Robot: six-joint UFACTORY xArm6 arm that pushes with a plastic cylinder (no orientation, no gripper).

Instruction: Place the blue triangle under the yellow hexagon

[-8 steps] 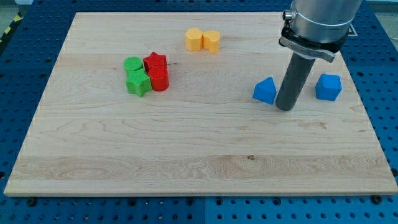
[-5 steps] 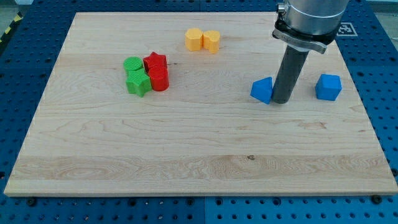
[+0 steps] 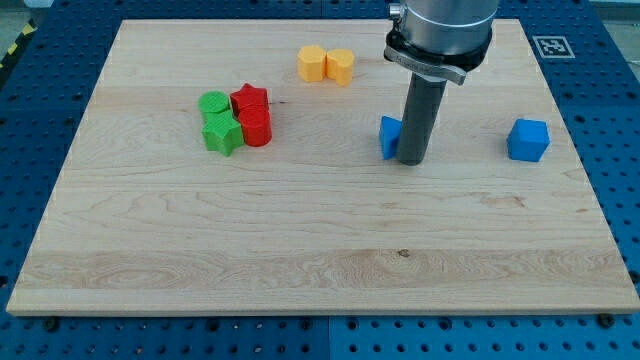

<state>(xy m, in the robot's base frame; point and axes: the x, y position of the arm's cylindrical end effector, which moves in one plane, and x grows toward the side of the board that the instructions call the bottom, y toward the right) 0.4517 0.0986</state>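
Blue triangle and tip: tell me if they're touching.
Touching. In the camera view my tip sits flush against the right side of the blue triangle, overlapping its edge with no board visible between them.

A pale wooden tabletop (image 3: 300, 260) with visible grain lies on a blue perforated base plate (image 3: 30, 120), evenly lit, with a yellow-and-black hazard strip (image 3: 14, 42) at the view's upper left and a printed marker tag (image 3: 553, 46) at its upper right.
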